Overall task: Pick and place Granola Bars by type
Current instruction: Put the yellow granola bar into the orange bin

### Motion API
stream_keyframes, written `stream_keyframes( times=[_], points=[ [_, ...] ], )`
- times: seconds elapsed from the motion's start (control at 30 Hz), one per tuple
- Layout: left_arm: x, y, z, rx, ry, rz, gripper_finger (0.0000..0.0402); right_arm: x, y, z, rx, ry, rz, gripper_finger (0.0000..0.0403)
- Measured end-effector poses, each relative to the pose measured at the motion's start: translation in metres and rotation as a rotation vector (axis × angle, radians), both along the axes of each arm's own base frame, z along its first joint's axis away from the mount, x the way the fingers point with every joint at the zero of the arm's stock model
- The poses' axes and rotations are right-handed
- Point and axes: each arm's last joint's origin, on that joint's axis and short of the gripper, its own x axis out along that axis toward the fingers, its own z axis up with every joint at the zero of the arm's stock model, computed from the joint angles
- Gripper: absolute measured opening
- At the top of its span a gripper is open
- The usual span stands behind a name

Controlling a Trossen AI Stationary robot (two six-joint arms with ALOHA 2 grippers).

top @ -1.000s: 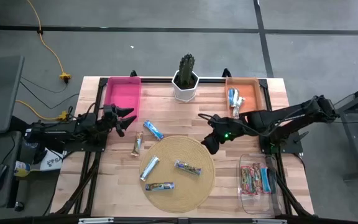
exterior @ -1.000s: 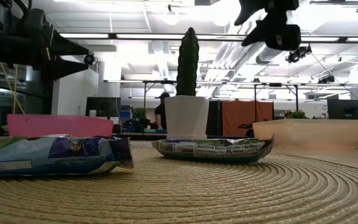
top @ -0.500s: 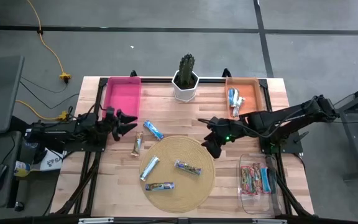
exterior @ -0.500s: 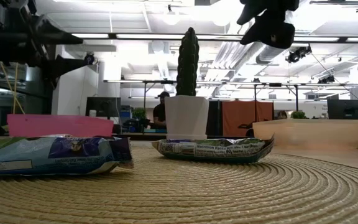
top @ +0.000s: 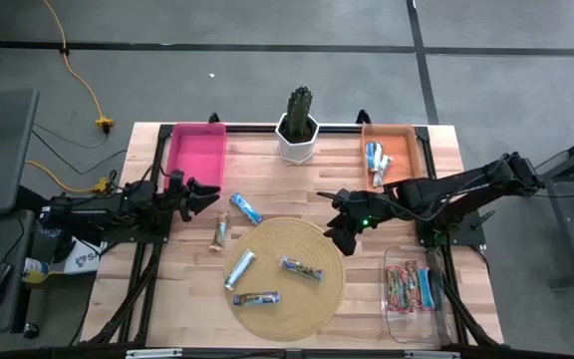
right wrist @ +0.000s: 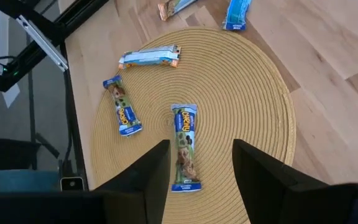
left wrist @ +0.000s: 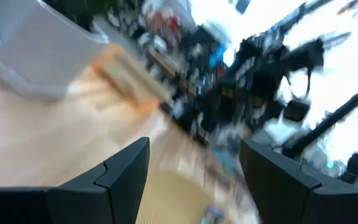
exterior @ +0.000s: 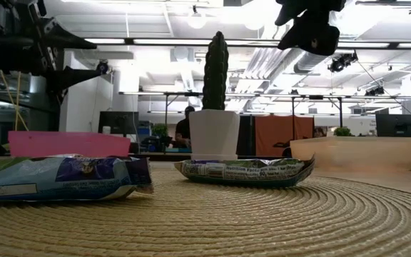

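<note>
On the round woven mat (top: 285, 275) at the table's near middle lie three granola bars (top: 301, 267), none of them held. Two more bars (top: 246, 207) lie on the bare wood just beyond the mat, toward the pink bin (top: 196, 150). Others already sit in the orange bin (top: 398, 148) at the far right corner and in the clear tray (top: 396, 309) at the near right edge.

Over the last second the right gripper (top: 337, 223) has held nearly still above the mat's right edge, fingers apart and empty; its wrist camera looks down at a slant on the nearest bar, which lies between the fingers in that view. The left gripper (top: 199, 193) has moved slightly toward the table's near edge, beside the pink bin, jaws also apart and empty. No bar has moved. Sorting looks partly done, and the right arm seems set to descend on the bar beneath it.
</note>
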Motion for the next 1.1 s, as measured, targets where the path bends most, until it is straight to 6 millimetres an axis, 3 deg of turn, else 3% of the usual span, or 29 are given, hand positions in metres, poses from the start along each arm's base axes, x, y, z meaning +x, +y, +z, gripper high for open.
stream_keyframes(
  times=[0.1, 0.27, 0.4, 0.53, 0.63, 0.8, 1.1],
  points=[
    [-0.004, -0.002, 0.014, 0.048, 0.032, -0.058, 0.0245, 0.0, 0.0, 0.0, 0.005, 0.0, -0.004, 0.0156],
    [-0.021, -0.001, 0.039, 0.015, 0.19, -0.003, 0.0245, 0.0, -0.001, 0.0, -0.013, -0.004, -0.021, 0.0156],
    [-0.035, 0.0, 0.063, -0.115, 0.29, 0.029, 0.0245, 0.001, -0.001, 0.0, -0.032, -0.013, -0.042, 0.0156],
    [-0.036, -0.001, 0.079, -0.341, 0.37, 0.052, 0.0245, 0.001, -0.002, 0.0, -0.046, -0.015, -0.055, 0.0156],
    [-0.028, -0.003, 0.085, -0.49, 0.468, 0.041, 0.0245, 0.001, -0.003, 0.001, -0.06, -0.018, -0.069, 0.0156],
    [-0.001, -0.006, 0.079, -0.624, 0.745, 0.014, 0.0245, 0.001, -0.003, 0.001, -0.087, -0.023, -0.087, 0.0156],
    [0.053, -0.006, 0.049, -0.657, 1.178, 0.072, 0.0245, 0.0, -0.005, -0.001, -0.127, -0.011, -0.136, 0.0156]
  ],
)
